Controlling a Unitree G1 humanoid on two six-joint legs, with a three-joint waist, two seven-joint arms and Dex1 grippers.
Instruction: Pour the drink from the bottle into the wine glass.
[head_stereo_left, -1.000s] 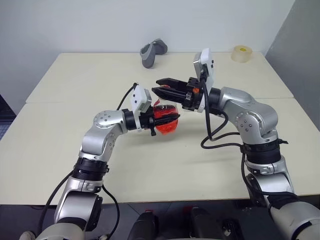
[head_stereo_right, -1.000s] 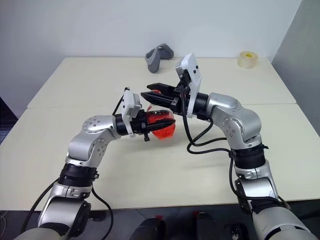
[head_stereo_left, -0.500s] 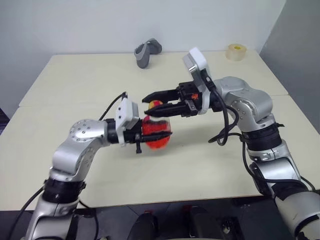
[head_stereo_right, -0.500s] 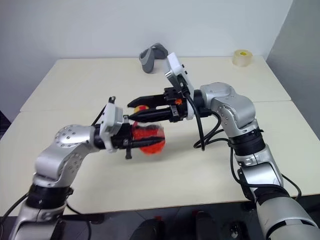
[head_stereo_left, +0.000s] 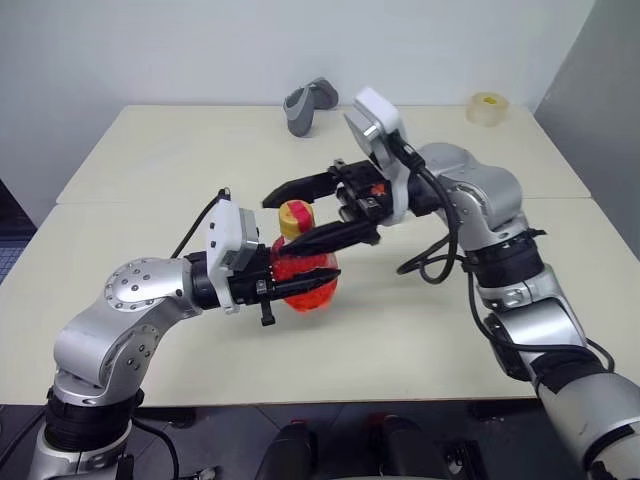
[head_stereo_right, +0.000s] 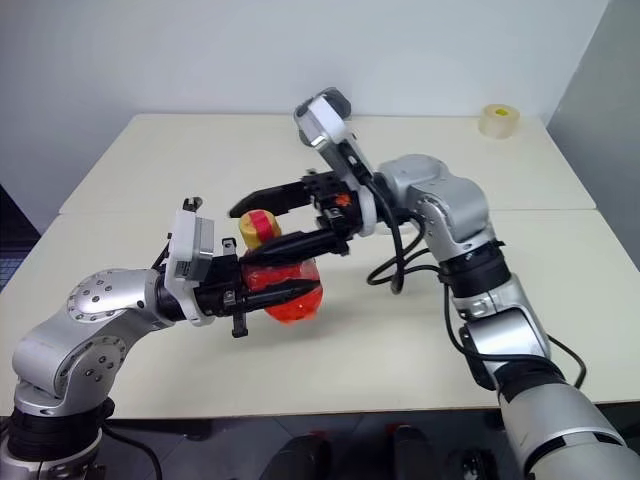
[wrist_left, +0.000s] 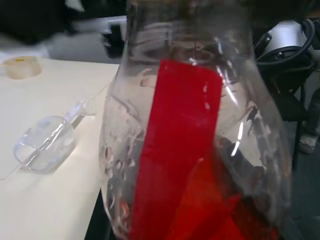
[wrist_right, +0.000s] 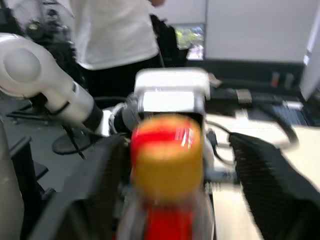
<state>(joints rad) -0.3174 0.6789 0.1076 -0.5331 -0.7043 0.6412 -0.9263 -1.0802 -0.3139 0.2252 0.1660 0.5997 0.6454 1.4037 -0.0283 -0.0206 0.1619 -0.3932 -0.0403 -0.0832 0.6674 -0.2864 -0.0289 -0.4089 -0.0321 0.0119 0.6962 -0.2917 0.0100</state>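
My two head cameras look forward and down over the table (head_stereo_left: 150, 150), sharing nearly the same scene (slightly shifted sideways). My left wrist camera sits very close to the bottle (wrist_left: 195, 130); my right wrist camera faces its cap (wrist_right: 166, 150) closely.

The bottle (head_stereo_left: 303, 281) body is half hidden by the left fingers (head_stereo_left: 268, 290); its cap (wrist_right: 166, 150) is blurred, its base cut off.

Bottle (head_stereo_left: 302, 278) above table (head_stereo_left: 150, 160) centre; grey object (head_stereo_left: 308, 105), tape roll (head_stereo_left: 486, 108) at far edge.
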